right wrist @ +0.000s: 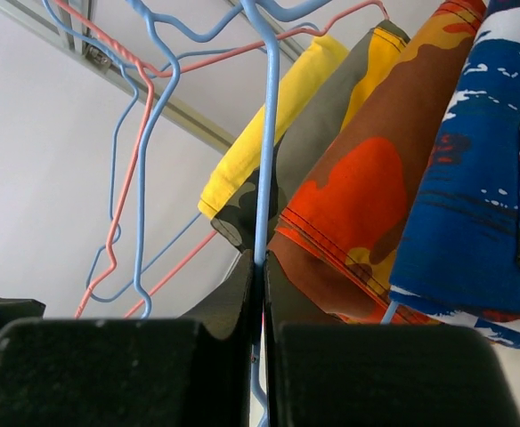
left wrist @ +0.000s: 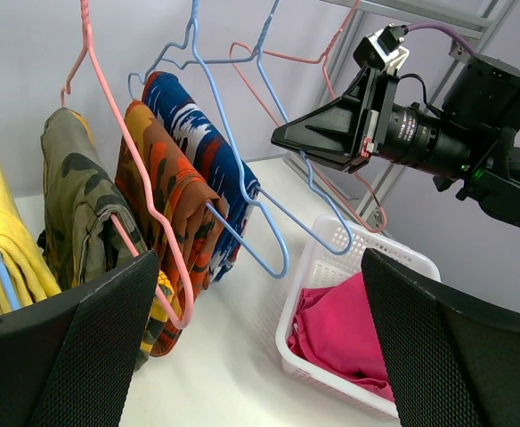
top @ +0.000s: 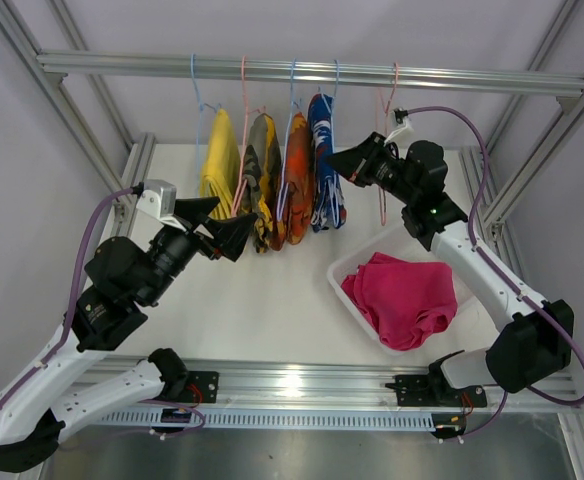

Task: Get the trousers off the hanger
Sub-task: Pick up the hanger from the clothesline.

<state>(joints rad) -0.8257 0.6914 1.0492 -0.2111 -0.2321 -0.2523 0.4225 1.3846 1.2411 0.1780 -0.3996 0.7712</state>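
Note:
Four trousers hang on wire hangers from the rail point(top: 312, 72): plain yellow point(top: 219, 155), camouflage point(top: 257, 170), orange-red patterned point(top: 297, 175) and blue-and-white patterned point(top: 324, 165). A magenta pair point(top: 402, 295) lies in the white basket point(top: 357, 252). My right gripper point(top: 337, 160) is shut on a blue hanger wire point(right wrist: 264, 160) beside the blue-and-white trousers point(right wrist: 483, 178), and the wire runs up out of its closed fingers point(right wrist: 242, 294). My left gripper point(top: 227, 225) is open with nothing between its fingers, low in front of the camouflage pair point(left wrist: 82, 205).
An empty pink hanger point(top: 383, 150) hangs at the right end of the rail, behind the right wrist. Aluminium frame posts point(top: 532, 170) stand on both sides. The basket point(left wrist: 331, 240) sits on the white table right of the hanging clothes.

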